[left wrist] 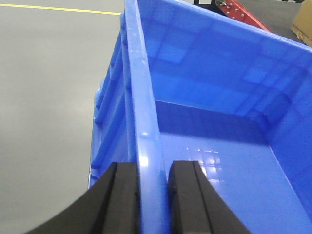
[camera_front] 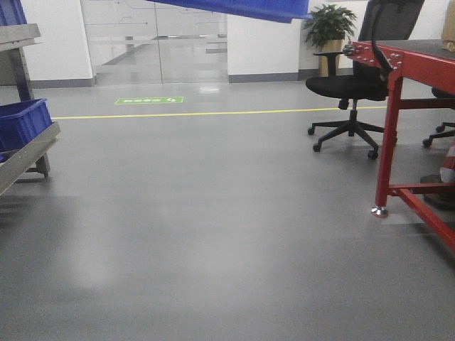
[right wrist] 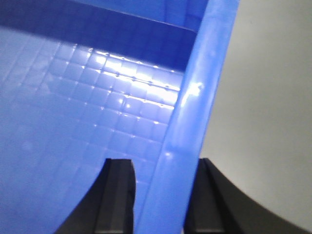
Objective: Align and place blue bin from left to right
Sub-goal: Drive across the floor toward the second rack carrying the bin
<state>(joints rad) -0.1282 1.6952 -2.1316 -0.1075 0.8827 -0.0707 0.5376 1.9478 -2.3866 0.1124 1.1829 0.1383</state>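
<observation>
**Q:** Where is the blue bin (camera_front: 242,8) located?

**A:** It is held off the floor (camera_front: 213,234). In the front view only its underside is seen, along the top edge of the frame and tilted down toward the right. Its gridded inner bottom is shown in both wrist views.

**Q:** How is it gripped?

**A:** The left gripper (left wrist: 152,170) is clamped on the lipped rim (left wrist: 145,97) of one side wall. One finger (left wrist: 122,200) is laid against the ribbed outer face and the other is set inside. The right gripper (right wrist: 161,168) is closed over the rim of the wall on the other side in the same manner. Bare floor is seen past its outer finger.

**Q:** What is found around it?

**A:** At the left, a metal rack (camera_front: 28,153) is seen with a dark blue tub (camera_front: 21,121) on its shelf. At the right, a red table (camera_front: 389,106) is standing, with an office chair (camera_front: 352,78) placed just behind its near leg. A potted plant (camera_front: 328,25) is set against the far wall, near the glass doors (camera_front: 156,42). A yellow line (camera_front: 213,112) is drawn across the floor, with a green marking (camera_front: 149,100) just beyond it.

**Q:** What stands in the way toward the right?

**A:** The red table and the office chair are the nearest things on that side. In the left wrist view, part of the red frame and a cardboard box (left wrist: 303,27) are seen beyond the bin's far wall. Whether the box is resting on the table cannot be told.
</observation>
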